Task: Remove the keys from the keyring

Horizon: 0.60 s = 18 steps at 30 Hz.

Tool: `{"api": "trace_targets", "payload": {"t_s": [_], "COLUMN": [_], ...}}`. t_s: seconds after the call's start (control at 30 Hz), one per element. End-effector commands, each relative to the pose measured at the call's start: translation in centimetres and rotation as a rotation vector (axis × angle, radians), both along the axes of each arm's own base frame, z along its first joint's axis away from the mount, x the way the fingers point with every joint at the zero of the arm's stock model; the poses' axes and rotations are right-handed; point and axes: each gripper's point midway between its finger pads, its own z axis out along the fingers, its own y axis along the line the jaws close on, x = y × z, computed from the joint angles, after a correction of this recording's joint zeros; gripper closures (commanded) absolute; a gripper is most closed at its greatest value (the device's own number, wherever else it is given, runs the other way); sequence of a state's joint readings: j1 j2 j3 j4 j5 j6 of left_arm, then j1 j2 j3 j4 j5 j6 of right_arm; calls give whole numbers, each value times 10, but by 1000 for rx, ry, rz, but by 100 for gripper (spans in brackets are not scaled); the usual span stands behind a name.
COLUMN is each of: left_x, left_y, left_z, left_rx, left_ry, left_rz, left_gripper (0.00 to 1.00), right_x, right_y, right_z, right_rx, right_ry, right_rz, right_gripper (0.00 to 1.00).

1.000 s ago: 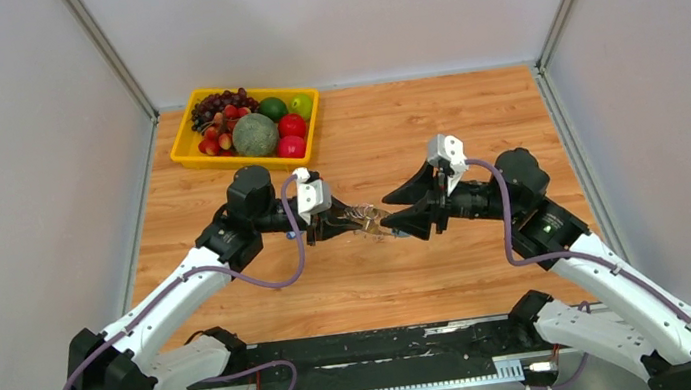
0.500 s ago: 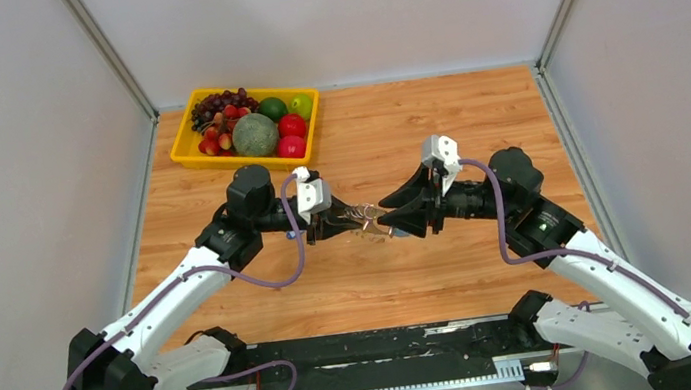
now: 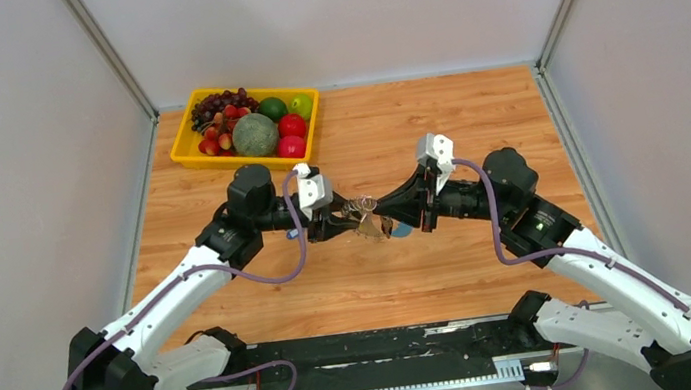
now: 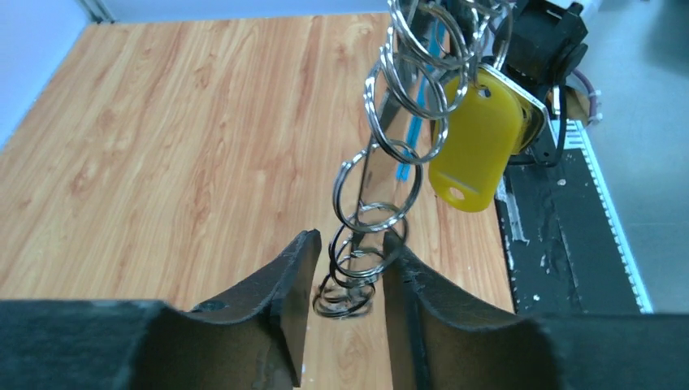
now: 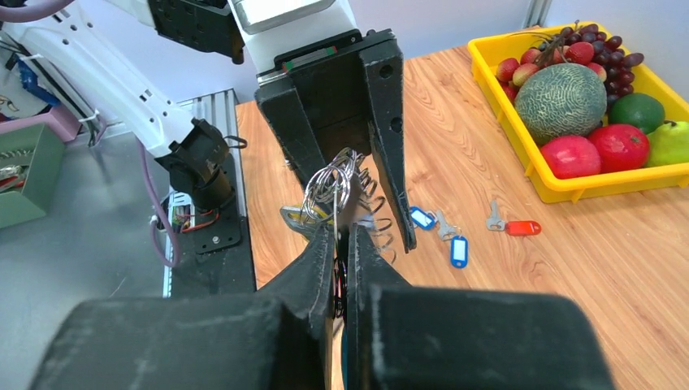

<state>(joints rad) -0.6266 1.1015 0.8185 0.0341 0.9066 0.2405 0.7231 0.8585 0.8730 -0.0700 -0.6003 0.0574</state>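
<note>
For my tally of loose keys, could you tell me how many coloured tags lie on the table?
3, in the right wrist view: a blue tag leftmost, a second blue tag nearer the camera, a red tag closest to the yellow tray. Others may be hidden.

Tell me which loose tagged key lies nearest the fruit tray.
The red-tagged key, close to the yellow tray; the two blue-tagged keys lie farther from it.

yellow tray [image 3: 226, 162]: far left corner | contents: melon [image 3: 255, 135], grapes [image 3: 220, 102], red fruit [image 3: 291, 125] | table [image 3: 471, 108]: wood
</note>
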Motion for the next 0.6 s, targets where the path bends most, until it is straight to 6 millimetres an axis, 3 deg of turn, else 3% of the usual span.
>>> {"api": "trace_targets", "payload": {"t_s": [0.0,0.03,0.1,0.27,0.37,0.47,0.57], "left_x": [17,18,27,51,37,36,18], "left_y": [-2,0,5,32,48,72,80], "left_z": [41,45,52,77,85,82,89], "left_rx": [-77,-87,-106,-218,-244,-291,-299], "left_ry": [-75,-67,-44,163,243,348,352], "left_rz": [95,119,208,529,584,725,707], "left_gripper": [46,19,3,0,0,0,0], "right_x": [6,8,13,23,34,44,48], "right_y": [-3,-5,-10,-23,-26,-24,-18], "right_z": [34,35,47,67,67,63,61], "right_rx": [76,85,141,243,261,265,263], "right_ry": [-66,-64,-86,-72,-35,6,32], "right_rz": [-62,-84,-133,-243,-302,-349,-356], "right_gripper": [100,100,100,100,100,100,100]}}
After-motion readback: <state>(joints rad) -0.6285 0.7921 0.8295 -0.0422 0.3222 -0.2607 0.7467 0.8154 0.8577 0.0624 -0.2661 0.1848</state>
